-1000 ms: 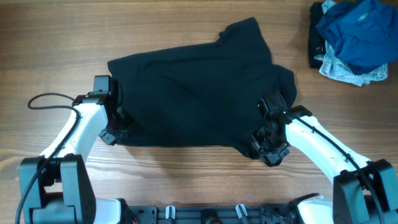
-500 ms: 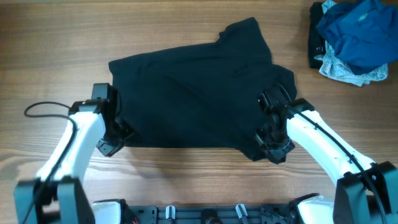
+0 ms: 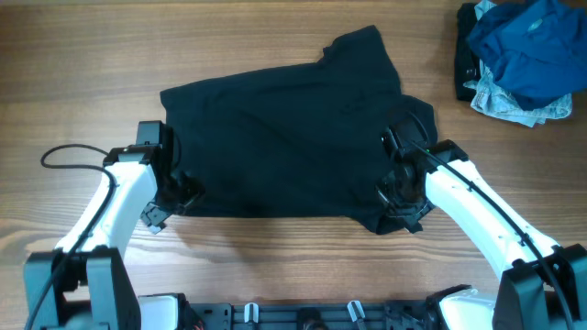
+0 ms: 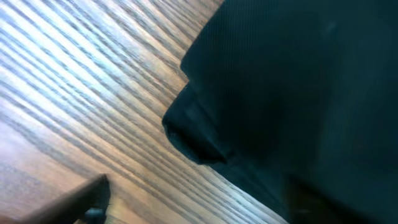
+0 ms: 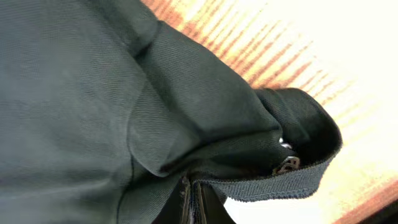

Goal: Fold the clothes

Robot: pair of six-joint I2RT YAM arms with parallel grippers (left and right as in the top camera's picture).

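Okay, overhead: the black garment (image 3: 284,147) lies spread on the wood-grain desk (image 3: 92,55), matte, soft and lumpy. Left wrist: the left claw (image 4: 199,208) is released, a rounded folded corner in its gap. Right wrist: the right claw (image 5: 189,202) is clenched on the garment's ribbed hem.

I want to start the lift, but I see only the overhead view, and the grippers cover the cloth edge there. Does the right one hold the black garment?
Observer: In the right wrist view the right gripper is shut, and the ribbed hem of the black garment seems pinched at its tips.
Operator: And the left one?
Observer: In the left wrist view the left gripper is open. A folded corner of the garment lies on the table between its jaws, not gripped.
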